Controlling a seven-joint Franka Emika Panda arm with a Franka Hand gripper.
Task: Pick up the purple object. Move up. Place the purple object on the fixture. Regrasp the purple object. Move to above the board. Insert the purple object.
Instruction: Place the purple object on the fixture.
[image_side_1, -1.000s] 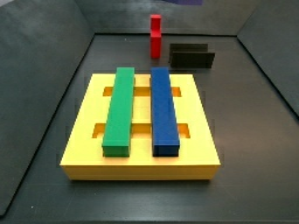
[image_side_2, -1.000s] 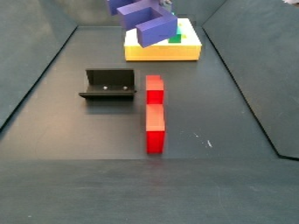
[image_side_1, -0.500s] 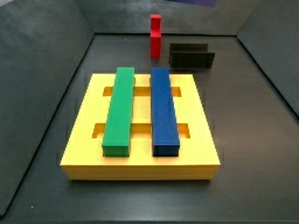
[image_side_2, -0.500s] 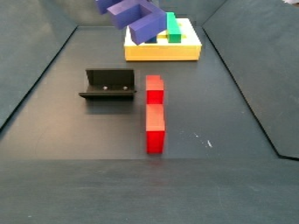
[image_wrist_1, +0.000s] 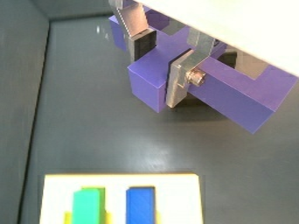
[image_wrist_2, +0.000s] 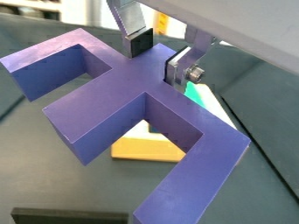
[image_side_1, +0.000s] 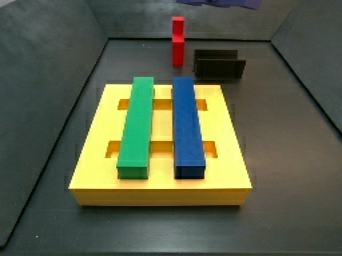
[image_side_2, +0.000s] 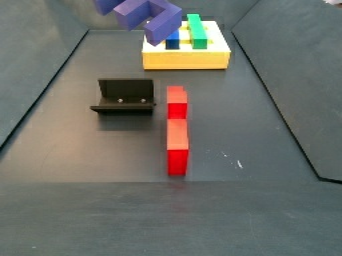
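Gripper (image_wrist_1: 162, 61) hung high over floor, fingers (image_wrist_2: 138, 42) clamped on purple object (image_wrist_2: 122, 109); board (image_side_2: 186, 58) lay below.

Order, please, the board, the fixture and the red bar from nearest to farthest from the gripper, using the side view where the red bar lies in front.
Gripper holds the purple object, at the far end.
1. Board, just beneath.
2. Fixture, mid-floor.
3. Red bar, closest to the camera; its far end nearly level with the fixture.

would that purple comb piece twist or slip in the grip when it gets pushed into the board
The purple object looks rigid, so flexing seems unlikely. The end effector pinches one thick stub while most of the block overhangs, so it might pivot under insertion force. Its matte faces probably resist sliding against the dark pads.
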